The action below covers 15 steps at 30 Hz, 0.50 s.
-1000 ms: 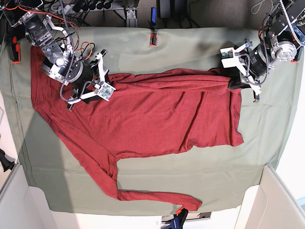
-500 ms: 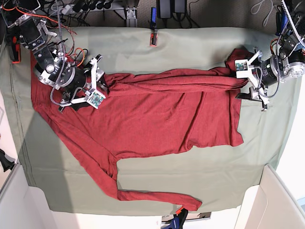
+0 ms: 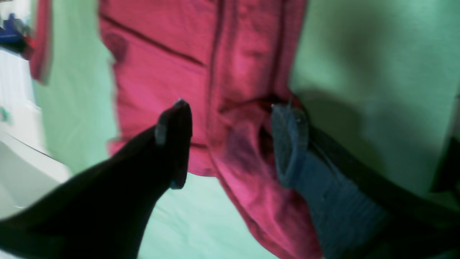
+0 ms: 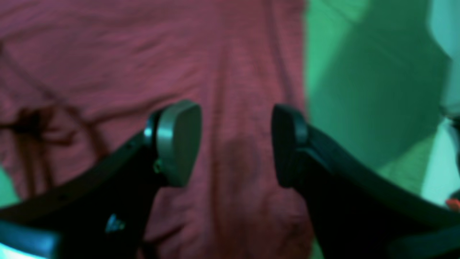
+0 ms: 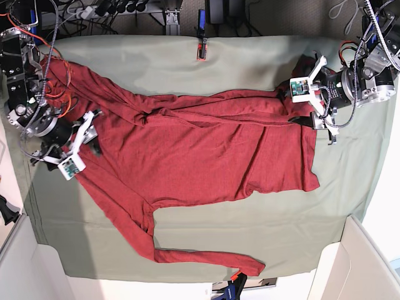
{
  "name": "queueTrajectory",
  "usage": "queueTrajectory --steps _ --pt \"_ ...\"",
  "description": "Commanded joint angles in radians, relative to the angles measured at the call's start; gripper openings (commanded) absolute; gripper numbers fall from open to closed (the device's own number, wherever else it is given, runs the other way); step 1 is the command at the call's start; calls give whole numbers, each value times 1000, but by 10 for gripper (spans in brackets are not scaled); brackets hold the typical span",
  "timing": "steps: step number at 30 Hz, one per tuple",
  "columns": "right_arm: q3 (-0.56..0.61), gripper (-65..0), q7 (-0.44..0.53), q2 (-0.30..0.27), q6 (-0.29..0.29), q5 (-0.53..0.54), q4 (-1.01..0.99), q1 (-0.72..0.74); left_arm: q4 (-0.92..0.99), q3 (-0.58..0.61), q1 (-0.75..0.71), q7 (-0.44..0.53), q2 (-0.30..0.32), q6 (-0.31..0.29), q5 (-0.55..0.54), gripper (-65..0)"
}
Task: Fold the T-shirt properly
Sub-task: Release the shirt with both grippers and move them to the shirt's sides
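Observation:
The brick-red T-shirt (image 5: 200, 156) lies spread on the green cloth, one long sleeve (image 5: 206, 256) trailing toward the front edge and the other folded along its far side. At the shirt's right end my left gripper (image 5: 302, 107) is open; in the left wrist view the left gripper (image 3: 231, 144) straddles a bunched fold of the T-shirt (image 3: 161, 64), and its blue finger (image 3: 291, 144) is close against it. My right gripper (image 5: 92, 144) is open at the shirt's left edge. In the right wrist view the right gripper (image 4: 235, 144) hovers above flat red T-shirt (image 4: 107, 54) fabric.
The sage-green table cloth (image 5: 262, 62) covers the table. A red clamp (image 5: 200, 50) pins its far edge and a blue clamp (image 5: 231, 290) its near edge. White bin walls stand at the front right (image 5: 365, 262) and front left (image 5: 12, 262). Cables crowd the back.
Both grippers have opened and let the shirt go. The right arm has drawn back left and toward the front, off the shoulder. The left arm pulled right, then returned slightly left.

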<state>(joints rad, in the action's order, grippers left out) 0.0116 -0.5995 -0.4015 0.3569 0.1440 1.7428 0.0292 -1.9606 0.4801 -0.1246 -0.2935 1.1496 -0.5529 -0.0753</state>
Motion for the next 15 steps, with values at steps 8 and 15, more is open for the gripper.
queueTrajectory --steps 8,15 --pt "-85 -303 28 -11 -107 18 -209 209 -11 -63 27 -139 22 -44 -329 -274" --pt "-90 -303 27 8 -70 127 -534 425 4 -332 27 -213 -55 -123 -617 -274"
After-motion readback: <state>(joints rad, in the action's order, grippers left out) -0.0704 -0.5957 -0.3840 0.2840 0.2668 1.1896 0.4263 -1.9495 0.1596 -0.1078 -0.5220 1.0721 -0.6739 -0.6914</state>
